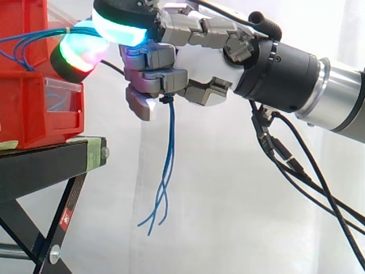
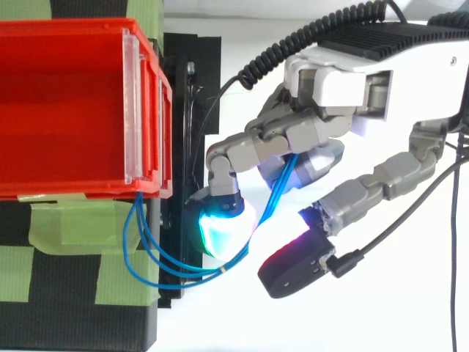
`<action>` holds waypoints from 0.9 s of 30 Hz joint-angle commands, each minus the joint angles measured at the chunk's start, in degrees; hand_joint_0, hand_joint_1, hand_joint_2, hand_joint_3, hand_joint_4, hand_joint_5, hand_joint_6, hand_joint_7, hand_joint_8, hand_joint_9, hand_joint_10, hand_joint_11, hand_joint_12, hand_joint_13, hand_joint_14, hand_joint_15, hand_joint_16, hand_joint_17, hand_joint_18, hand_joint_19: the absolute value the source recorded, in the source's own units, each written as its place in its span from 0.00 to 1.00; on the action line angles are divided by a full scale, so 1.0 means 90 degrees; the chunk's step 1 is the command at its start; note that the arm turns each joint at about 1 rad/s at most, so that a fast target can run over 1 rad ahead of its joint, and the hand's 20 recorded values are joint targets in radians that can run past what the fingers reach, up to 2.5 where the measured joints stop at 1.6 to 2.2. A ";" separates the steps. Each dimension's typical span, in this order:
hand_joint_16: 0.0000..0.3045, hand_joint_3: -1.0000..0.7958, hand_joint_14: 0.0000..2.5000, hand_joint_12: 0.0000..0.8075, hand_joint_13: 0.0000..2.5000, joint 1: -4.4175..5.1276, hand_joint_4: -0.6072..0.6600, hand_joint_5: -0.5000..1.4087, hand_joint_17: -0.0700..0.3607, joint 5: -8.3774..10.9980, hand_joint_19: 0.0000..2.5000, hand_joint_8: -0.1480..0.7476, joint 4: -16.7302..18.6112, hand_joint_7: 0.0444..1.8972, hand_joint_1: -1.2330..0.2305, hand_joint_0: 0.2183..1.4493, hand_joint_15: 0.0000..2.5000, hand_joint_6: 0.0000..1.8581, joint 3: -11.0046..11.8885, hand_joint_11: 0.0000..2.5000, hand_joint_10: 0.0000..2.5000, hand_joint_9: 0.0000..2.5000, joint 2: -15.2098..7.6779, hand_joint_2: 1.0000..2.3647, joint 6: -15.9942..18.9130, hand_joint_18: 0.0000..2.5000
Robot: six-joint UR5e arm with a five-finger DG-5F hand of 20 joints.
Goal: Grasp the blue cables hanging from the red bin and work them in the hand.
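The hand [image 1: 199,61] sits just off the front of the red bin [image 2: 66,110]. Its fingers are curled partly shut round the blue cables [image 1: 169,160], pinching them between the fingers. The cables leave the bin at one front corner, sag in a loose loop beside its front wall and over the edge of the black stand [image 1: 40,165], then rise to the hand. Past the grip, their free ends hang straight down, below the bin's level and well apart from the stand's edge. They splay at the tips, with open room all round. A small dark tie seems to bind the strands right under the fingers, though it is too small to be sure. One glowing fingertip [image 1: 80,54] lies near the bin's front corner, beside the cable loop and apart from the bin wall in the top view. A second pad [image 1: 122,28] glows cyan farther from the bin. The thumb [image 2: 308,253] reaches toward the bin, its tip by the cables. A lower bin [image 1: 34,108] stands under the red bin on the stand. Green tape [image 2: 73,227] covers the stand's top beside the bin. A white curtain [image 1: 228,217] hangs behind it all.
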 commanded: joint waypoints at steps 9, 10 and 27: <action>0.14 0.63 1.00 0.50 0.25 -0.0003 0.68 0.39 0.39 -0.0010 0.43 0.56 -0.0019 0.66 0.39 0.80 0.57 0.00 -0.0004 0.68 1.00 0.14 -0.0053 0.01 0.0009 0.36; 0.14 0.64 1.00 0.51 0.25 -0.0003 0.67 0.39 0.39 -0.0020 0.43 0.56 -0.0019 0.67 0.39 0.80 0.58 0.00 -0.0004 0.70 1.00 0.14 -0.0053 0.01 0.0009 0.36; 0.13 0.38 1.00 0.50 0.23 -0.0013 0.68 0.37 0.37 -0.0020 0.59 0.57 -0.0029 0.65 0.40 0.71 0.59 0.00 -0.0004 0.69 1.00 0.12 -0.0053 0.02 0.0009 0.44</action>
